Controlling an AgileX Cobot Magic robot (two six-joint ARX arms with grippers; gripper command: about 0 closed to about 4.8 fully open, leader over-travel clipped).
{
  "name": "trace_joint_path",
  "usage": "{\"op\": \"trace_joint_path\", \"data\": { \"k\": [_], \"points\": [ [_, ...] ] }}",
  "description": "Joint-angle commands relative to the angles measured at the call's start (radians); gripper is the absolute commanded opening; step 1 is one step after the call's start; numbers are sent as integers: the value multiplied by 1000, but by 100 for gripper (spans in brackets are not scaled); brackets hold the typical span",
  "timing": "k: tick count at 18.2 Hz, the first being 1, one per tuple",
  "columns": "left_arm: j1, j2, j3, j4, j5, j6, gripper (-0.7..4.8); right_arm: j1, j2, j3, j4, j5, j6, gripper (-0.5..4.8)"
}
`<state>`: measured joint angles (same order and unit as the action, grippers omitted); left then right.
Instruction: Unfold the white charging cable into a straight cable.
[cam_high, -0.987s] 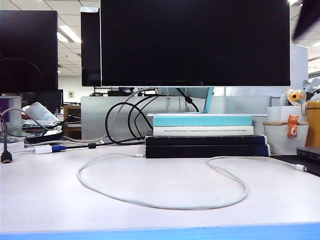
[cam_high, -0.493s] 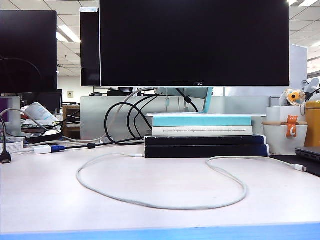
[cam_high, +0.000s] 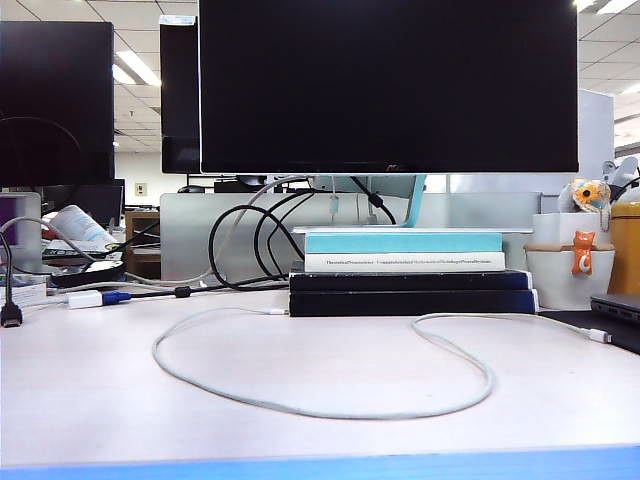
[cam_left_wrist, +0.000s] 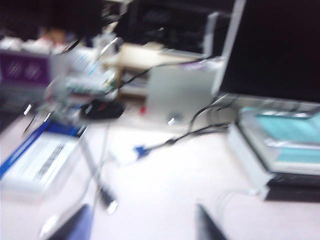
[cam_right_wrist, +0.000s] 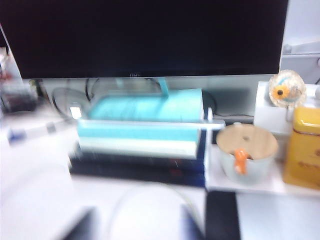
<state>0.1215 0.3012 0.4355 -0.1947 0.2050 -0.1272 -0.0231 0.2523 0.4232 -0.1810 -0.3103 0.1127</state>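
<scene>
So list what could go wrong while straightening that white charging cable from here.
1. The white charging cable lies in one wide loop. Pulling only one end may drag the whole loop instead of opening it.
2. Its left plug sits against the stack of books, a likely snag.
3. Its right plug lies beside a dark device, crowding the right gripper. Both wrist views are blurred, so the left gripper could mis-aim.

One white charging cable (cam_high: 320, 405) lies looped on the desk (cam_high: 80, 400). Four books (cam_high: 410, 272) are stacked behind it. Two grippers show, the left gripper (cam_left_wrist: 142, 227) and the right gripper (cam_right_wrist: 135, 227).
</scene>
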Motion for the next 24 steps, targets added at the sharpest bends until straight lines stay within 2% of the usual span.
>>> {"op": "trace_joint_path", "data": {
  "k": [1,3,4,5,6,7,9,13,16,21,24],
  "points": [
    [0,-118,-114,-13,-33,-12,271,1,-170,-100,134,3,76,-6],
    [-1,-211,-177,-14,-24,-9,271,1,-254,-139,140,74,118,-7],
    [-2,-279,-211,-18,-16,40,269,0,-247,-161,135,95,142,-7],
    [-2,-300,-230,-32,4,77,219,5,-246,-191,152,116,172,-7],
    [-2,-300,-241,-37,46,80,120,12,-250,-221,163,157,192,-7],
    [-2,-300,-269,-35,103,132,-7,16,-250,-260,164,200,203,-7],
    [-2,-300,-301,-35,120,135,-5,27,-251,-313,184,262,202,-7],
    [-2,-300,-344,-32,110,133,-5,48,-251,-425,193,259,200,-7],
    [-2,-300,-344,-14,119,114,-4,48,-247,-424,116,264,192,-6],
    [-2,-300,-344,7,203,112,-3,48,-248,-423,179,224,190,-6],
    [-2,-300,-344,9,184,111,-4,48,-248,-424,186,233,190,-6]
  ]
}}
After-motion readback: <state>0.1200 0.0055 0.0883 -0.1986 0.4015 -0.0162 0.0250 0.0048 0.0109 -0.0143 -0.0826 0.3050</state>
